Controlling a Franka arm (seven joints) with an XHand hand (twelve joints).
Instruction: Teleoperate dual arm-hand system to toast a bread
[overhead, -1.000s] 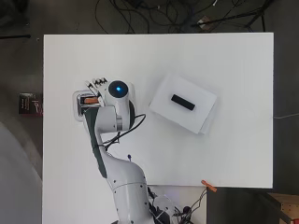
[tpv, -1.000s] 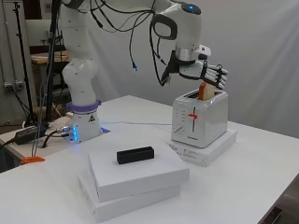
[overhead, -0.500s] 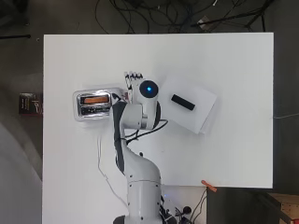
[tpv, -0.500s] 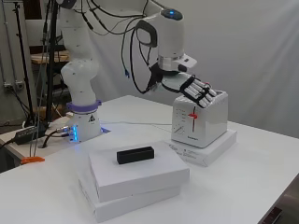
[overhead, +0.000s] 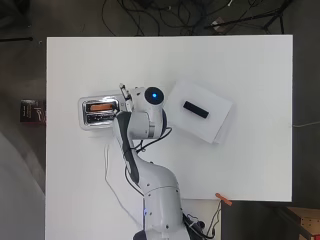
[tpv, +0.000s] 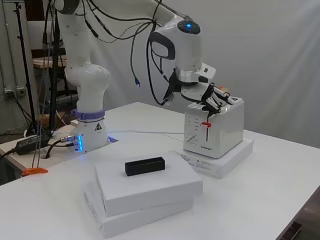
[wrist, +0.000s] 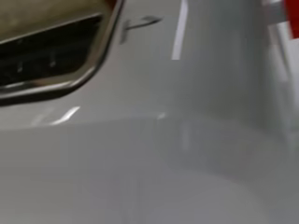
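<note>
at the left middle of the white table (overhead: 250, 65), a white toaster (tpv: 215, 131) with a chrome top is seen standing on a flat white box (tpv: 227, 161), and a slice of bread (overhead: 102, 106) is shown by the overhead view to sit down in the slot farther from the arm's base, while the nearer slot appears dark. only the top edge of that slice is made out in the side view, where the top of the toaster is partly covered by the hand (tpv: 212, 95). the hand is seen there at the toaster's near upper corner, above the red lever (tpv: 206, 125) on the end face, with its black fingers bent downward over the edge; whether anything is touched or pressed cannot be told, and nothing is seen to be held. in the overhead view the hand is mostly hidden under the arm's last link, and only a few fingertips (overhead: 123, 91) are shown beside the toaster's right end. in the wrist view the toaster's white shell (wrist: 177, 140) and the chrome rim of a slot (wrist: 65, 84) are shown very close, with a strip of red at the picture's edge. well to the right, a small black block (overhead: 195, 109) is seen lying on top of two stacked white boxes (tpv: 145, 192), apart from the toaster.
</note>
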